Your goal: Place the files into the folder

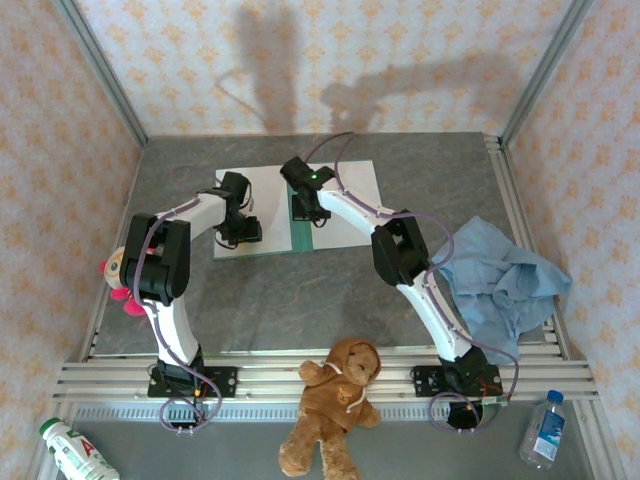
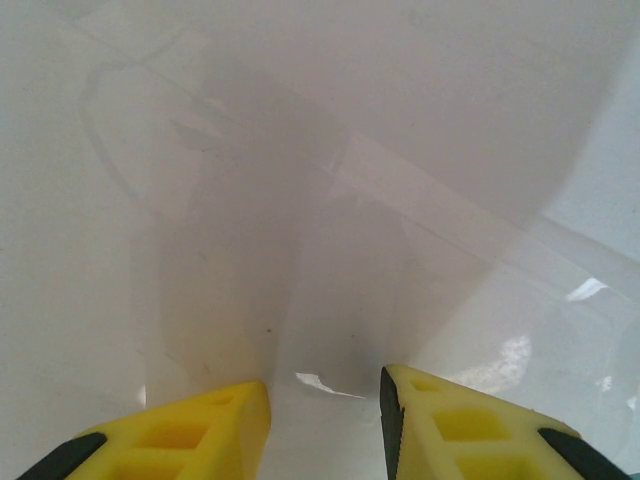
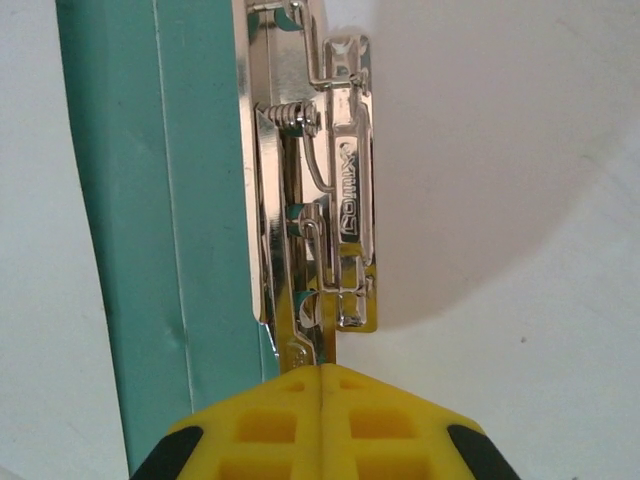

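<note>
At the near edge sit one teddy bear (image 1: 335, 400) and two bottles, the left bottle (image 1: 75, 450) and the right bottle (image 1: 543, 430), both clear of the job. One blue cloth (image 1: 505, 275) lies to the right. Further in, the left pincer (image 2: 325, 395) stands part open, tips down on a white sheet, probably to pin it flat. The right pincer (image 3: 320, 385) is clenched empty, nosed against the one metal clip (image 3: 335, 200), likely to work its lever. Under and beyond them, the one teal folder (image 3: 140, 220) lies open on the worktop (image 1: 300, 290), with two files (image 1: 350, 195) showing, one on each side of its spine.

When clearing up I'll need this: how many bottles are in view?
2. A white, green-capped bottle lies at the near left; a clear, blue-capped bottle at the near right. The cloth could hide others.
</note>
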